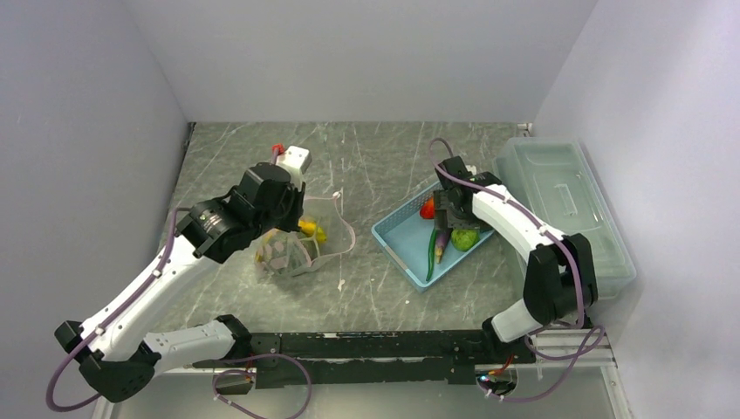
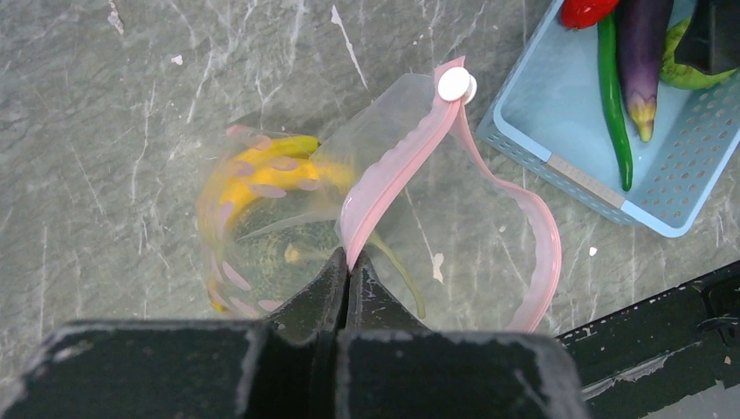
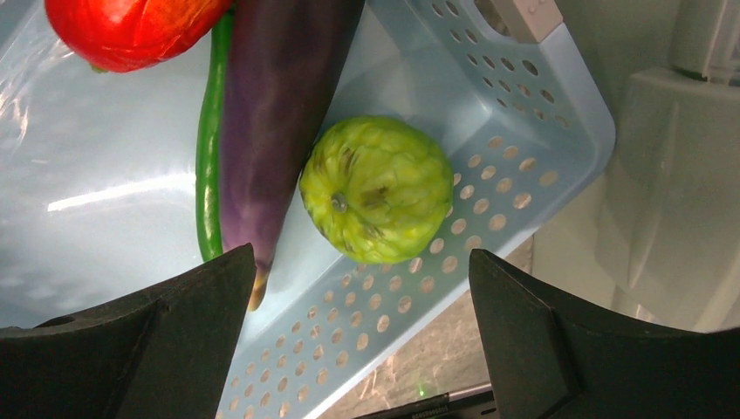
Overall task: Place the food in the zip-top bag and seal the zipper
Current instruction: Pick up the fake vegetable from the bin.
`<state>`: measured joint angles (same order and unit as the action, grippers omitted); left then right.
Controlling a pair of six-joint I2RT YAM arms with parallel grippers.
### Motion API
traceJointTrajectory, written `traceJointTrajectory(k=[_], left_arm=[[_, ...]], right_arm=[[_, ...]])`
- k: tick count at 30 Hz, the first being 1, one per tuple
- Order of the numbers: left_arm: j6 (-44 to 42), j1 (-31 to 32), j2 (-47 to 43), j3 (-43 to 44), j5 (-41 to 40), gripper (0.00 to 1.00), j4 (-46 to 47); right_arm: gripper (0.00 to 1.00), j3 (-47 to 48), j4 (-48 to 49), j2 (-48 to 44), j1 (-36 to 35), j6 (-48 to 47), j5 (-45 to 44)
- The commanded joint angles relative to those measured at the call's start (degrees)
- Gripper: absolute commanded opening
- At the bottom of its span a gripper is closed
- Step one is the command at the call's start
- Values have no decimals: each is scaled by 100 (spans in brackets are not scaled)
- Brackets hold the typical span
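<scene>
Loading step: left hand pinches the bag mouth, right hand spread over the basket.
Left hand [image 2: 347, 278] is clamped on the pale-pink zipper strip [image 2: 394, 173] of the clear crinkly zip-top bag [image 2: 288, 223], which lies on the grey marbled worktop [image 2: 131, 105] with a yellow banana bunch [image 2: 262, 170] inside. The mouth is unsealed. Right hand [image 3: 358, 262], jaws wide and holding nothing, hangs above the light-blue perforated plastic basket [image 3: 524, 148], which contains a dark purple eggplant [image 3: 279, 105], a long thin green pod [image 3: 208, 157], a round green ribbed vegetable [image 3: 375, 188] and a red tomato-like piece [image 3: 131, 30]. Next, probably: descend, close on one item, carry it to the bag.
</scene>
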<state>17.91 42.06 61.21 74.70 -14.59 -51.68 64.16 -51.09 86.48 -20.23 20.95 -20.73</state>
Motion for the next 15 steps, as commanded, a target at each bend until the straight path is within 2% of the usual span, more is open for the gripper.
traceJointTrajectory(k=[1, 10, 15], left_arm=[[41, -17, -199, -3, 112, 0, 207], [-54, -22, -300, -108, 114, 0, 184], [-134, -15, -329, -125, 20, 0, 176]], right_arm=[[96, -147, 310, 139, 86, -35, -264], [94, -344, 656, 482, 314, -168, -37], [89, -470, 696, 613, 342, -171, -63]])
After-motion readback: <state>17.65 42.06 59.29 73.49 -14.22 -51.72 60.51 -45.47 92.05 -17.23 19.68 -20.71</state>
